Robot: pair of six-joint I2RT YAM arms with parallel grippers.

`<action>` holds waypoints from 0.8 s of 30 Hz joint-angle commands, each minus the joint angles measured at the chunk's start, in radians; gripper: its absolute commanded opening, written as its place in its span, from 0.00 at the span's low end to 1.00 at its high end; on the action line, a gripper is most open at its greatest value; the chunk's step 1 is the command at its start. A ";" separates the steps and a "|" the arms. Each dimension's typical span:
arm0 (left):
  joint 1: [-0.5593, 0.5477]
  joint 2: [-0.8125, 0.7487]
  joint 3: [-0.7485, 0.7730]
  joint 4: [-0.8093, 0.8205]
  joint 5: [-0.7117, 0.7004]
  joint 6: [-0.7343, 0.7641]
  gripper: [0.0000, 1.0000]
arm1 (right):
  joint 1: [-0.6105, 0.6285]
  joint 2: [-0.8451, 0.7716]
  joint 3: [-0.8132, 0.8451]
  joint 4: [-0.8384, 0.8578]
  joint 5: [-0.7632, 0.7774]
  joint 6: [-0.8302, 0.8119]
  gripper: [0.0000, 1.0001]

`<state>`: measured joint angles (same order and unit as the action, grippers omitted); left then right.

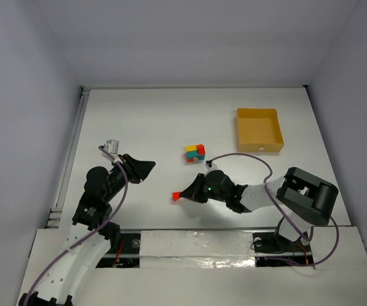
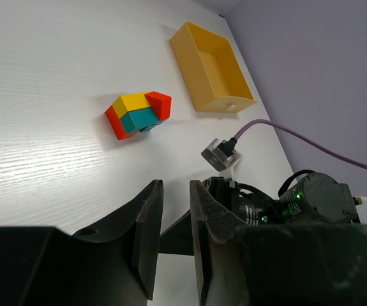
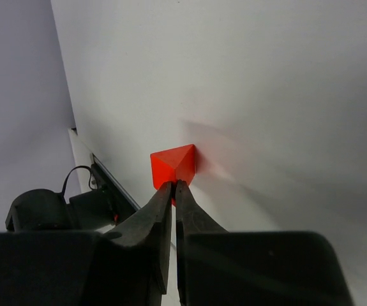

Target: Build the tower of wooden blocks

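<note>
Just in front of the right gripper (image 3: 173, 186), a loose red wedge (image 3: 173, 166) is pinched by its thin near edge. The two fingers are closed almost together on it, and the rest of the wedge sticks out beyond their tips. From above, the wedge (image 1: 177, 195) sits at the left end of the right gripper (image 1: 184, 193), low over the white table (image 1: 138, 115) and towards its near side. I cannot tell whether the wedge rests on the surface or is raised slightly off it.

Farther back, well apart from the wedge, stands the stack (image 1: 194, 152) of the other blocks. It has a yellow piece on top, a teal one under it, a red bar along one side and a second red wedge on the other side. The yellow tray (image 1: 258, 148) lies beyond the stack, to the right.

The left gripper (image 2: 175, 188) hangs over bare table to the left. Its fingers are parted by a narrow gap with nothing between them, and they point towards the stack (image 2: 137, 113) and the tray (image 2: 215, 102).
</note>
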<state>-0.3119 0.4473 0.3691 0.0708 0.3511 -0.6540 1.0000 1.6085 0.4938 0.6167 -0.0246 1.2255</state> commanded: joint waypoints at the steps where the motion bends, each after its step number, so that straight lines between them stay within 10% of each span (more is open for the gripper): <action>1: 0.005 -0.007 0.042 0.035 0.002 0.017 0.21 | 0.000 -0.039 -0.030 0.019 0.037 0.014 0.10; 17: 0.005 0.022 0.054 0.041 0.003 0.019 0.21 | 0.000 -0.084 0.043 -0.265 0.173 -0.119 0.38; 24: 0.005 0.040 0.039 0.063 0.011 0.011 0.20 | 0.000 -0.209 0.114 -0.442 0.175 -0.267 0.22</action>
<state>-0.3119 0.4755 0.3729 0.0727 0.3515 -0.6514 1.0000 1.4487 0.5407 0.2600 0.1242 1.0573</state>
